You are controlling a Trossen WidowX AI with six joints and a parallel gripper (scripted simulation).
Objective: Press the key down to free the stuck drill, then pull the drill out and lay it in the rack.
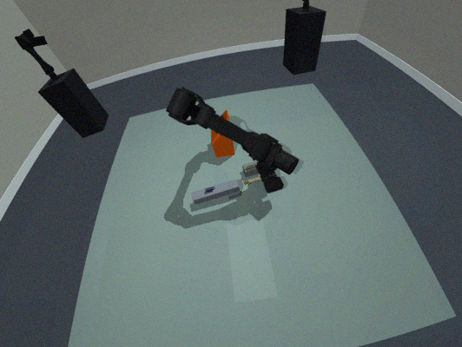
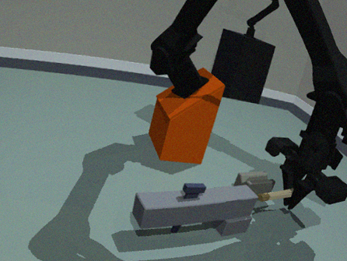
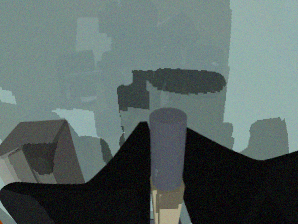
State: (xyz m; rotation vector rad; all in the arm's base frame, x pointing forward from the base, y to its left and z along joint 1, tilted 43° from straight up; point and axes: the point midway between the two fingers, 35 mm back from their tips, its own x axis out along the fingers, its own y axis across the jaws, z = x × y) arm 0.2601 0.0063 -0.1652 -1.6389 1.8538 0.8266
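Observation:
A long grey housing [image 1: 221,192] [image 2: 188,212] lies in mid view. A dark blue key [image 1: 209,190] [image 2: 195,189] stands up from its top, and a dark stub shows below. The drill [image 1: 252,180] [image 2: 279,194] [image 3: 168,150] sticks out of the housing's right end, its tan and brass shaft showing. How much is still inside is hidden. My gripper [image 1: 261,179] [image 2: 292,199] [image 3: 156,128] is shut on the drill's outer end; the wrist view shows its grey round end between the fingers. The beige rack [image 1: 249,167] [image 2: 252,178] [image 3: 37,132] stands just behind the housing's right end.
The orange pedestal [image 1: 223,147] [image 2: 188,133] carries my arm's base, behind the housing. Two dark blocks [image 1: 75,104] [image 1: 304,41] bearing small black arms stand far back; one dark block [image 2: 241,66] shows behind the pedestal. My arm arches over the rack side.

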